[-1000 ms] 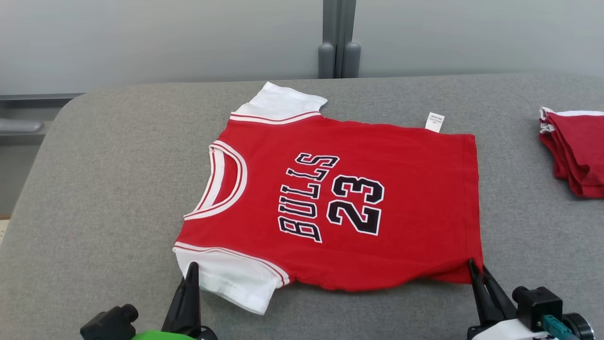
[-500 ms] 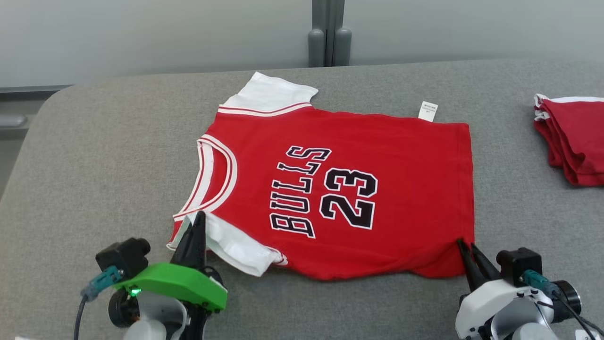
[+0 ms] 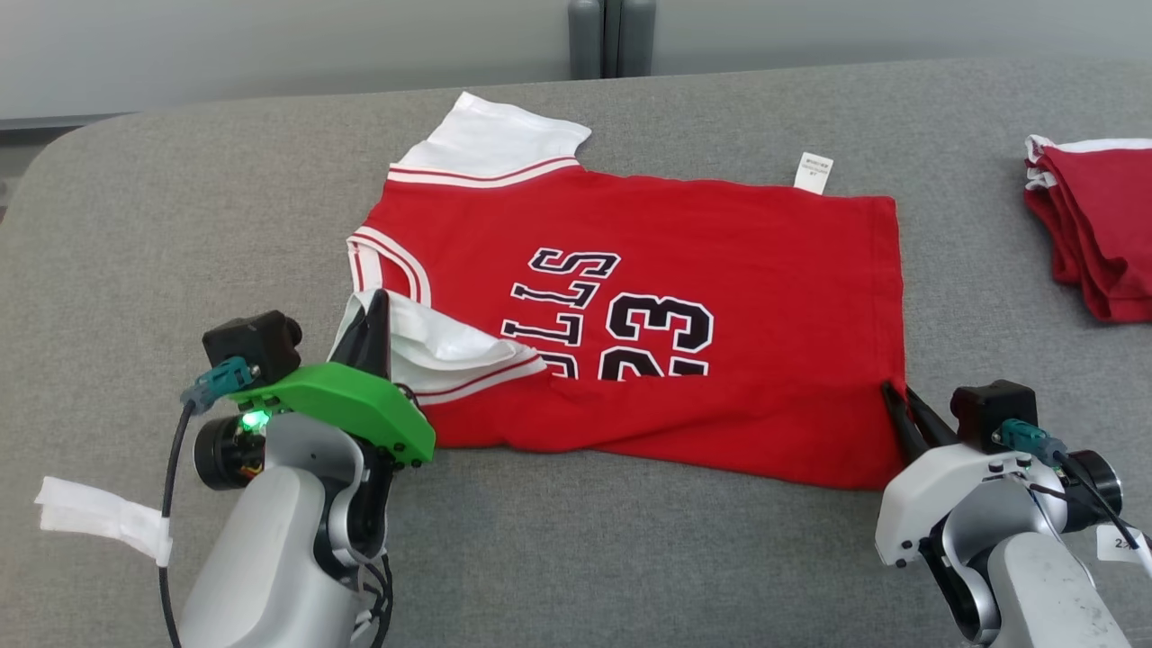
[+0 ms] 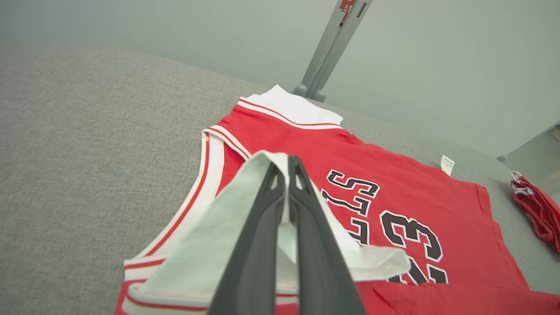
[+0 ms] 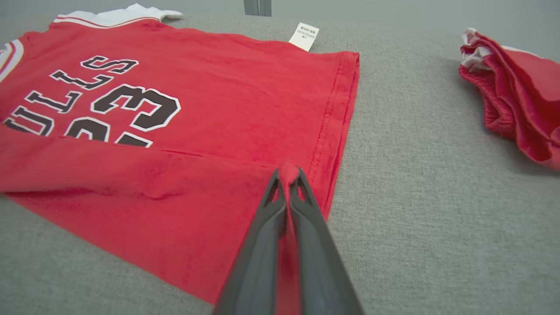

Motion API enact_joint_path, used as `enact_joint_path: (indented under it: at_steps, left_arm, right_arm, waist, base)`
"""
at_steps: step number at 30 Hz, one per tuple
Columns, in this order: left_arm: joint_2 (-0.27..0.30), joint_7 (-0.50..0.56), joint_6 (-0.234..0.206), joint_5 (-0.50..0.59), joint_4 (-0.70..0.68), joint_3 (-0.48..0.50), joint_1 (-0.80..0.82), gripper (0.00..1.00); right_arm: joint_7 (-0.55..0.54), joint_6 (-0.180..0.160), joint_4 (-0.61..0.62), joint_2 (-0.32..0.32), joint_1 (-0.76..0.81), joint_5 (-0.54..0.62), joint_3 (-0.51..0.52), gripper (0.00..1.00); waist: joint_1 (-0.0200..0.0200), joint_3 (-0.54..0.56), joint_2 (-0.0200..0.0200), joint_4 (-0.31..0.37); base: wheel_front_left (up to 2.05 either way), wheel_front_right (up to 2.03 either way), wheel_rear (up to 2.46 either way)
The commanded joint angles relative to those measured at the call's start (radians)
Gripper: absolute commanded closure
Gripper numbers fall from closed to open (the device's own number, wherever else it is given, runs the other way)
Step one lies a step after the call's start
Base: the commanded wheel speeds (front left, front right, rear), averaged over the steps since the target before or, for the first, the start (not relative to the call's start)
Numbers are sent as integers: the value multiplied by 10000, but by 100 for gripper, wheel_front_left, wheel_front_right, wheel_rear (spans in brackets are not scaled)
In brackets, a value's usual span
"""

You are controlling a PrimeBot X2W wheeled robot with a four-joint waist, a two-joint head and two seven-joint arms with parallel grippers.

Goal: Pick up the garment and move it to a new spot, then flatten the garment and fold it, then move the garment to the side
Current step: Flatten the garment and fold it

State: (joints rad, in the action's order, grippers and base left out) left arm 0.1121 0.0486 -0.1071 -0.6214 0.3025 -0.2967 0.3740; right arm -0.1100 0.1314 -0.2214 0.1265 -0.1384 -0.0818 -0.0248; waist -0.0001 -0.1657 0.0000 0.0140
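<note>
1. My left gripper (image 3: 376,310) is clamped shut on the white near sleeve (image 3: 450,346) of the garment (image 3: 738,261). My right gripper (image 3: 895,396) is pinched shut on the near corner of the hem (image 3: 888,288), and the right wrist view shows a nub of red cloth poking up between its fingertips
2. A second ago that sleeve and that corner lay flat at the shirt's near edge. Now both are lifted and carried away from me, so the near long side lies doubled over the body
3. The new crease cuts off the bottom of the lettering (image 3: 630,310), which read whole a second ago
4. My head has tipped too, so part of the shift in that view is the camera. The far sleeve (image 3: 490,139) and the label (image 3: 813,171) seem to keep their places on the table (image 3: 585,558)
5. The garment lies spread mid-table, collar to my left and hem to my right, well apart from the folded red pile (image 3: 1102,234) at the far right
6. I judge the flattening done and the first lengthwise fold under way
7. My left side looks further across than my right, so I need to bring the hem corner level, or the crease may come out skewed
</note>
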Motion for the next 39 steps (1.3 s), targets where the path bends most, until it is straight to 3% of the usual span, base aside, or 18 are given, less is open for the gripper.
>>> enact_joint_path:
  at_steps: [1,14,15,16,17,19,21,22,31,39]
  left_arm:
    - [-5,-120,79,65,282,-10,407,100]
    - [-264,-1336,638,164,3185,-113,2236,100]
    - [-286,-1366,672,179,3445,-166,2370,100]
    - [-306,-1361,719,204,3644,-210,2476,100]
    - [-328,-1449,736,201,3862,-234,2638,100]
    - [-350,-1581,736,229,4269,-244,2940,100]
    - [-386,-1713,736,279,4673,-302,3156,46]
    - [-397,-1786,755,299,4826,-327,3245,0]
    - [-464,-2533,1326,400,5503,-694,3627,0]
    - [42,-1900,1419,427,5184,-918,3115,0]
  right_arm:
    - [-23,-17,19,32,-180,-44,-58,100]
    - [123,-17,-322,-38,-637,-11,-362,100]
    - [115,-17,-349,-60,-667,11,-370,89]
    - [103,-17,-351,-81,-696,28,-369,64]
    - [148,-17,-319,-98,-733,53,-359,0]
    - [216,-17,-262,-135,-781,116,-300,0]
    - [219,-17,-223,-193,-748,188,-242,0]
    - [239,-17,-174,-224,-734,243,-204,0]
    - [-76,-17,870,-339,-302,479,140,0]
    - [-877,-17,2298,-249,511,692,582,0]
  waist:
    - [1,-189,0,62]
    - [1,-591,0,483]
    - [1,-603,0,502]
    - [1,-612,0,518]
    - [1,-620,0,538]
    - [1,-638,0,581]
    - [1,-629,0,611]
    - [1,-625,0,624]
    - [1,-512,0,539]
    - [1,-78,0,159]
  base:
    - [0,0,0]
    - [0,0,0]
    - [0,0,0]
    - [0,0,0]
    - [0,0,0]
    - [0,0,0]
    - [0,0,0]
    - [0,0,0]
    - [0,0,0]
    - [0,0,0]
